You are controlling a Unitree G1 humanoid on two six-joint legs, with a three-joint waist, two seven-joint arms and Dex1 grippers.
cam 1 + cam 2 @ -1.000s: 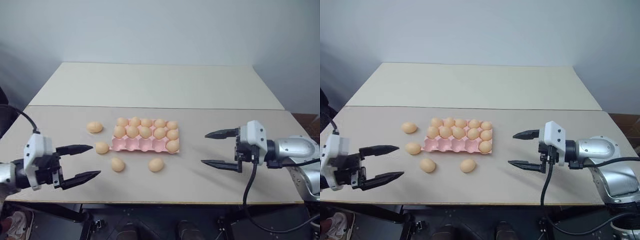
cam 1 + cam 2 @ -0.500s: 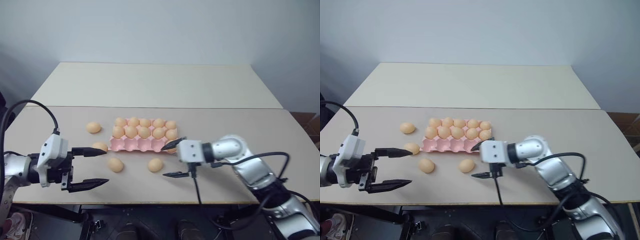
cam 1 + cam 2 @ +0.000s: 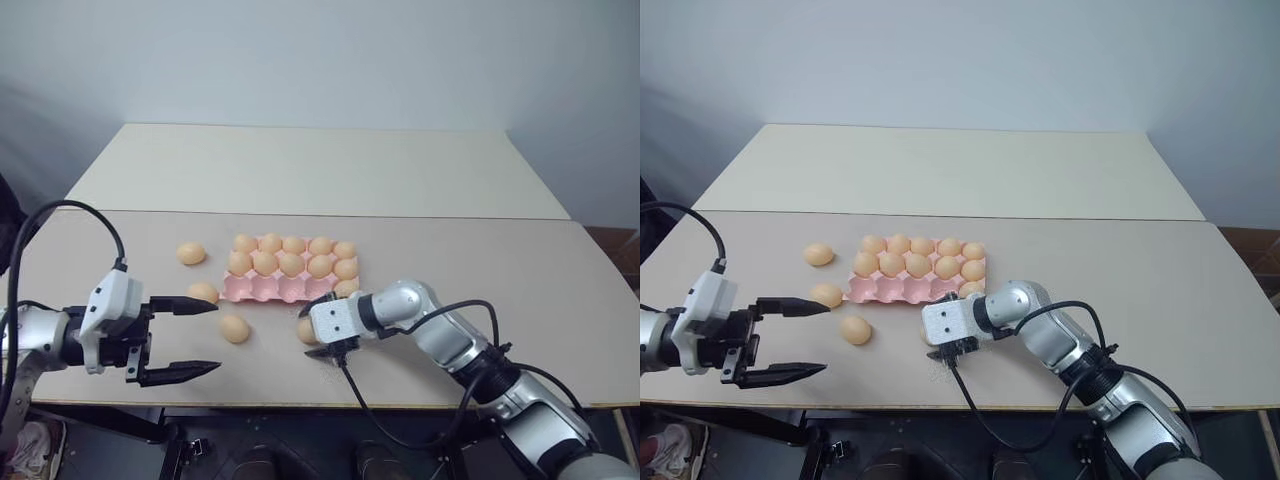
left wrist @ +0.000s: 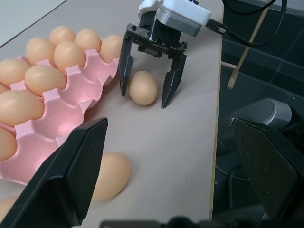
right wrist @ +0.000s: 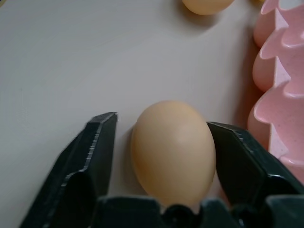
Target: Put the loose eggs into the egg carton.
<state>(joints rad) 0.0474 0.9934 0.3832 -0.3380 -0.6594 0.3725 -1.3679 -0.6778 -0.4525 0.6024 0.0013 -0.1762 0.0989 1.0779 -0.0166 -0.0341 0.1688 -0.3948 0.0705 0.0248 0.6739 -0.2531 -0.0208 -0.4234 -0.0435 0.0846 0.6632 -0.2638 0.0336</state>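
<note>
The pink egg carton (image 3: 285, 290) lies mid-table. Its two back rows hold eggs, and one egg (image 3: 347, 288) sits at the right end of the front row. Three loose eggs lie left of and in front of the carton (image 3: 191, 254), (image 3: 204, 292), (image 3: 235, 328). Another loose egg (image 4: 142, 86) rests on the table by the carton's front right corner. My right gripper (image 4: 144, 100) straddles that egg. One finger (image 5: 232, 152) touches it and the other (image 5: 95, 147) stands a sliver off. My left gripper (image 3: 210, 337) hovers open, well left of the carton, holding nothing.
A second, paler table top (image 3: 300, 170) adjoins at the back. The near table edge (image 3: 400, 405) runs just below both grippers. A black cable (image 3: 350, 385) hangs from my right wrist over that edge. Bare table (image 3: 520, 270) stretches right of the carton.
My right gripper swung left and down from the table's right side to the egg in front of the carton, and its fingers narrowed around it. The left gripper moved a little to the right, towards the carton.
</note>
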